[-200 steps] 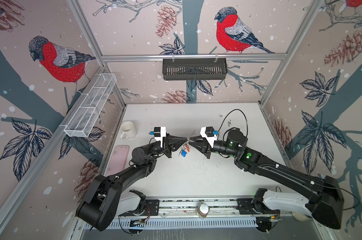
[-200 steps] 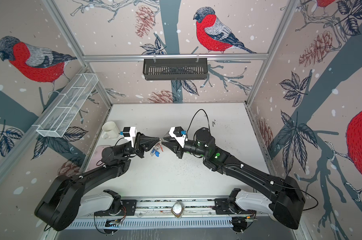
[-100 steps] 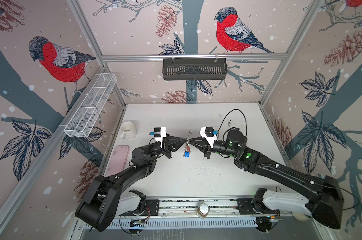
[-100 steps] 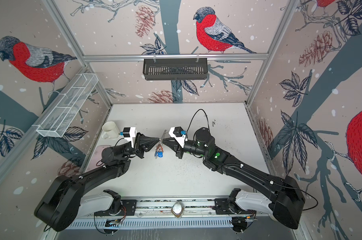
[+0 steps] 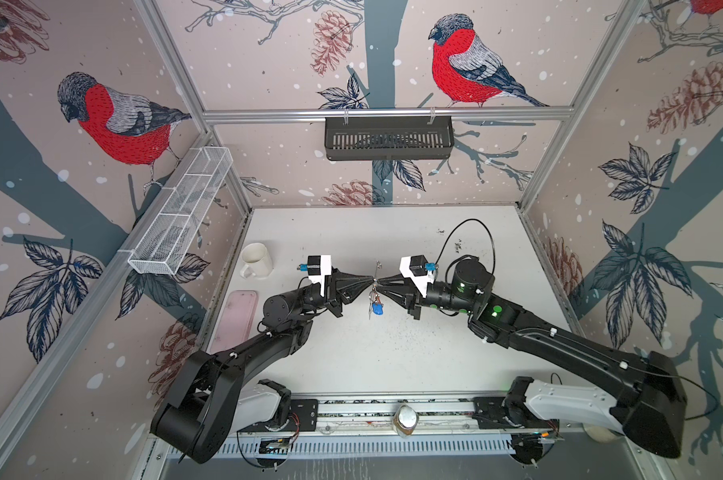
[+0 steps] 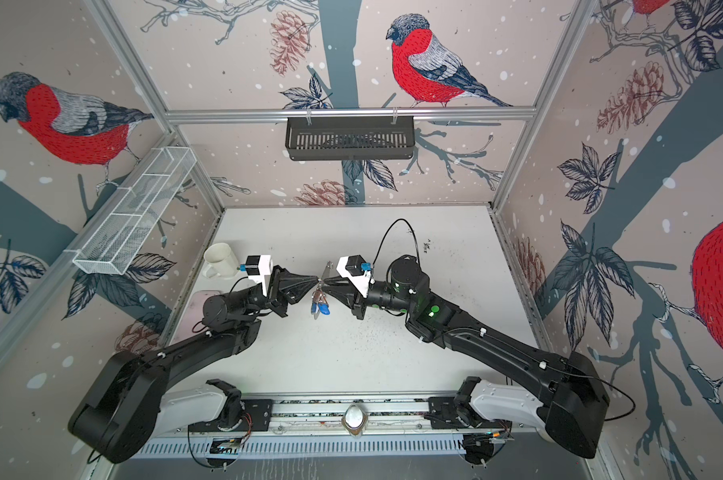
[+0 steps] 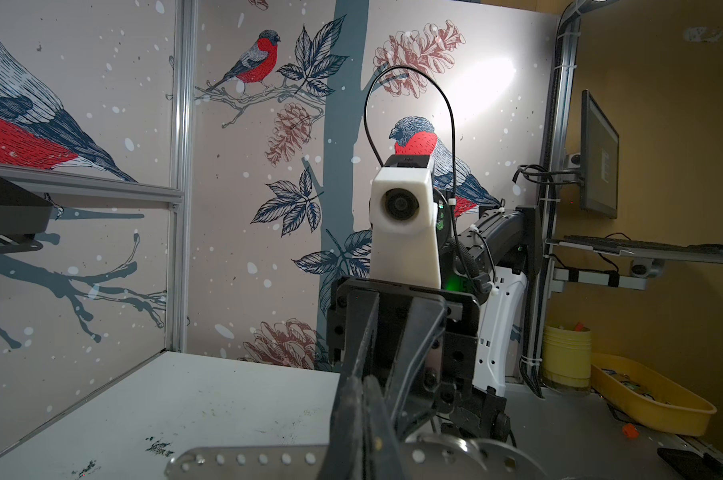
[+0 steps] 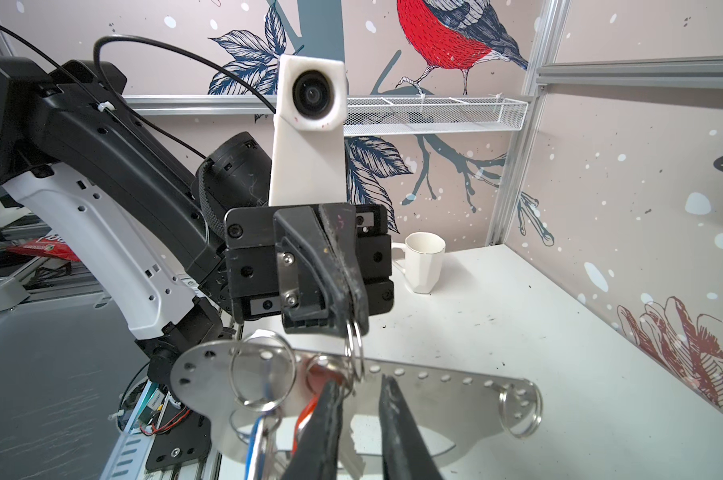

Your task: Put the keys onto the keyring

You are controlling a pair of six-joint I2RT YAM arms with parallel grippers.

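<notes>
The keyring [image 8: 455,399] is a flat metal plate with holes and silver loops along its upper edge. It hangs edge-on between both fingertips in both top views [image 5: 377,268] [image 6: 328,268]. My left gripper [image 5: 371,281] [image 8: 353,324] is shut on one loop at that edge. The keys [image 5: 377,308] [image 6: 322,308] dangle from rings at the near end, with blue [image 8: 256,440] and red [image 8: 306,415] tags. My right gripper [image 5: 381,282] [image 8: 360,384] stands narrowly open in front of the plate. One of its fingers [image 8: 330,415] touches the red tag's ring.
A white mug [image 5: 257,259] and a flat pink case [image 5: 236,320] lie at the table's left. A black basket [image 5: 389,137] hangs on the back rail. A white wire basket [image 5: 181,208] hangs on the left wall. A jar [image 5: 405,419] stands at the front rail.
The hanging keys have shifted a little to the right and now sit under the meeting fingertips. Both arms stay almost where they were.
</notes>
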